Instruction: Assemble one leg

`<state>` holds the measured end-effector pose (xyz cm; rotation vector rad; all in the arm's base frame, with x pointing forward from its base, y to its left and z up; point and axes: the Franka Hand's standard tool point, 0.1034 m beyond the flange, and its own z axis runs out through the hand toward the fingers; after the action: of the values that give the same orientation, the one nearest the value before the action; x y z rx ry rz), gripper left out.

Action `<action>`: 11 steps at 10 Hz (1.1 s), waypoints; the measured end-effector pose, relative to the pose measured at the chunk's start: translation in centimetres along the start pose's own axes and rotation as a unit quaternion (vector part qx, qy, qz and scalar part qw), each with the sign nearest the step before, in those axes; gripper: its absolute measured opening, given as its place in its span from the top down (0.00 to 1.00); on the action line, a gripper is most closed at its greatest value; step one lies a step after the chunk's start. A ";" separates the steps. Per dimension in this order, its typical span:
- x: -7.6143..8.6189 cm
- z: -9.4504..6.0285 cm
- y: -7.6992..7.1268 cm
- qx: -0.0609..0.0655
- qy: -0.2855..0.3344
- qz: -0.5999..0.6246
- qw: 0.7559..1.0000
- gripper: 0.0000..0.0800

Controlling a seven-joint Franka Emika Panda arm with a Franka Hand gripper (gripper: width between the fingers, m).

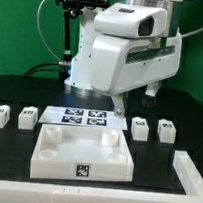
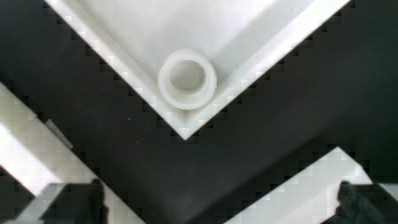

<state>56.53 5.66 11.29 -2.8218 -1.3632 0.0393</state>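
Exterior view's rightmost leg (image 1: pixel 166 129) shows tag cameraward; axis unclear.

Four white tagged legs (image 1: pixel 0 116) (image 1: pixel 29 116) (image 1: pixel 140 127) (image 1: pixel 166 128) rest in a row.

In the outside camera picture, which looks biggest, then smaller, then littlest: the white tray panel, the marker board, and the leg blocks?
1. The white tray panel, though it also sits closest to the camera.
2. The marker board.
3. The leg blocks; all four look alike in size.
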 end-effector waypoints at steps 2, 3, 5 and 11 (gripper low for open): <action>-1.9 1.0 -2.0 0.001 -0.009 -0.022 1.000 0.19; -4.5 1.7 -3.6 0.001 -0.011 -0.072 0.997 0.19; -9.5 2.8 -4.9 -0.007 -0.007 -0.154 0.988 0.19; -13.8 9.2 -5.1 0.020 -0.002 -0.389 0.921 0.19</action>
<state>43.69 -2.05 2.42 -2.0397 -2.3200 0.0631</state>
